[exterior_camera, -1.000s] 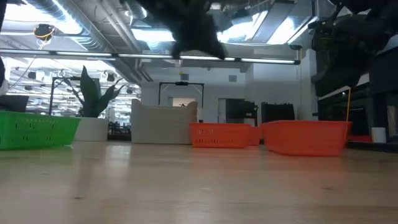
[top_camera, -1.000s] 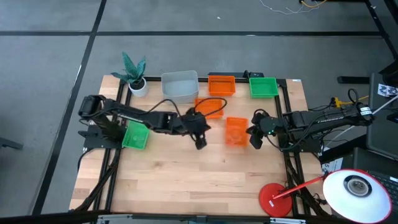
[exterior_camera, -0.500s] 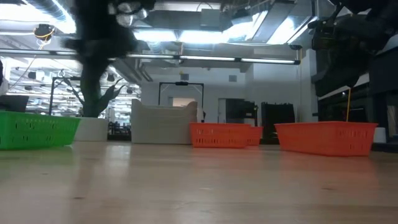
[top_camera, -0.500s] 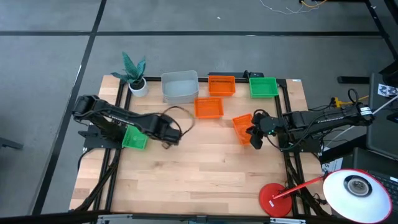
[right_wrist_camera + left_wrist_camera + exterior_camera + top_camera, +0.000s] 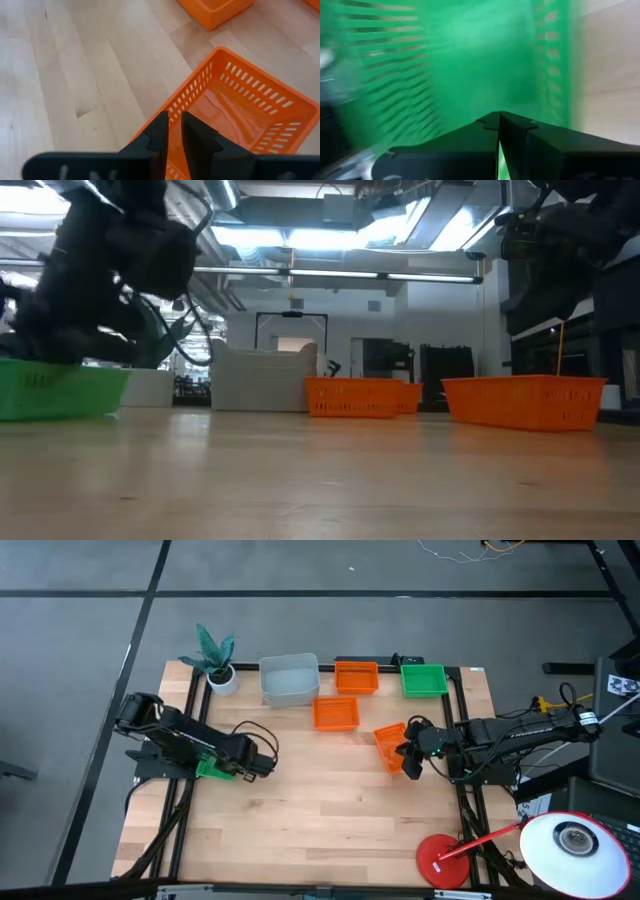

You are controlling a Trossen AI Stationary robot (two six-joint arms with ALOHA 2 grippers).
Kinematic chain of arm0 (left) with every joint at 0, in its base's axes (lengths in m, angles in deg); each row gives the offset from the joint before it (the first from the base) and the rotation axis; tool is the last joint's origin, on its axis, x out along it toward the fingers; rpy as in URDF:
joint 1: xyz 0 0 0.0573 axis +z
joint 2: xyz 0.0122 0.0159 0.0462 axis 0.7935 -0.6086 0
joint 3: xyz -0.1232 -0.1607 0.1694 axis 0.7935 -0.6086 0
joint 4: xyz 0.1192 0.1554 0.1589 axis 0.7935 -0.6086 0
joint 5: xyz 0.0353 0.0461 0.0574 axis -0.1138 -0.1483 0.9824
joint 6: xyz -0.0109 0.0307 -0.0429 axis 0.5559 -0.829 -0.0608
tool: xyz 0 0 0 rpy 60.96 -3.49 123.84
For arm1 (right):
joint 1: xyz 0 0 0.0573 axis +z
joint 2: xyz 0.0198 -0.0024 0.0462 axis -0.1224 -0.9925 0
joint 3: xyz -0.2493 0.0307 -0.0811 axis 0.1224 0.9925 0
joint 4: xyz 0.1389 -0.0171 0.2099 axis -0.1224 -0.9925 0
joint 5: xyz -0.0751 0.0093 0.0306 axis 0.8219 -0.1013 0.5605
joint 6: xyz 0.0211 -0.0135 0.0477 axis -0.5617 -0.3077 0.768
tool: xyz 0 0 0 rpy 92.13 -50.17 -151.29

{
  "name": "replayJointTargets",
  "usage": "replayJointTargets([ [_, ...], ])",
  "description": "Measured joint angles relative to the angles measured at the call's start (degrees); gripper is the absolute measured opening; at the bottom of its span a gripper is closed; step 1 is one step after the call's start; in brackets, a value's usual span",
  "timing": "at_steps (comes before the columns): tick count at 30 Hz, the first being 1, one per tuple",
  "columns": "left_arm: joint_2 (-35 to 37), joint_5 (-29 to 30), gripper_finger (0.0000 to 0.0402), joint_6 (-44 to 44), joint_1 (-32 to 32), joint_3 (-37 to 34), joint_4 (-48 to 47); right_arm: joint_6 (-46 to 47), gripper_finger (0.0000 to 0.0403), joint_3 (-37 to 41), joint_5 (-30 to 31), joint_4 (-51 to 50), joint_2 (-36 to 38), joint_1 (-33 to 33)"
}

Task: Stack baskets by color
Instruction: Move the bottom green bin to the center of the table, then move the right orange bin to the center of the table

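Note:
Six baskets show on the table. A grey basket (image 5: 290, 678), an orange one (image 5: 357, 677) and a green one (image 5: 423, 679) stand along the far edge. Another orange basket (image 5: 336, 713) is in front of them. My right gripper (image 5: 172, 131) is above a third orange basket (image 5: 390, 747), which is also in the low view (image 5: 525, 400). At the left, my left gripper (image 5: 499, 125) is shut and points steeply down into a green basket (image 5: 212, 768), with the arm covering part of it. My right gripper is in the air over the orange basket's slotted side wall (image 5: 186, 107). The fingers slant down from the table's right side. The basket's bottom (image 5: 525, 425) is flat on the table. My left gripper is over the green basket's inside (image 5: 470, 75); I cannot tell whether it touches.
A white pot with a teal plant (image 5: 215, 655) stands at the far left corner. A red lamp base (image 5: 440, 860) and a white lamp head (image 5: 575, 840) are at the near right. Bare wood (image 5: 320, 820) fills the middle and near part of the table.
My left gripper has gone from the table's middle toward the left edge and down. It has tipped from nearly level to pointing down over the green basket, staying shut. The orange basket under my right gripper has turned and settled from tilted to level. The middle orange basket has straightened.

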State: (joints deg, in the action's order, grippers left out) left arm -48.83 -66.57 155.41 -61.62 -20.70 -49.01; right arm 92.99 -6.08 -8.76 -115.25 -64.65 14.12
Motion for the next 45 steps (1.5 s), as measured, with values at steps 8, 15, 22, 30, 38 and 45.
replayJointTargets([
  [8,1.37,9.41,0.0000,-35.91,2.60,5.52,54.57,0.21,0.0053,0.00,-0.83,1.01,0.00,0.00],
  [15,1.37,15.02,0.0000,-45.65,1.13,16.75,41.78,0.21,0.0053,0.00,-0.83,2.64,-0.01,0.00],
  [22,2.26,21.42,0.0000,-50.35,1.89,17.51,35.86,-0.02,0.0053,0.00,-0.83,2.64,-0.02,0.00],
  [30,2.22,17.21,0.0000,-57.87,9.47,17.57,35.54,3.03,0.0053,0.02,-7.22,1.08,-0.10,0.42],
  [38,8.82,18.84,0.0000,-64.50,12.78,17.30,27.20,7.59,0.0053,0.02,4.50,3.28,-0.18,0.22],
  [45,18.82,21.10,0.0000,-65.35,16.00,11.94,27.78,9.94,0.0053,0.04,1.62,0.90,-4.44,-4.15],
])
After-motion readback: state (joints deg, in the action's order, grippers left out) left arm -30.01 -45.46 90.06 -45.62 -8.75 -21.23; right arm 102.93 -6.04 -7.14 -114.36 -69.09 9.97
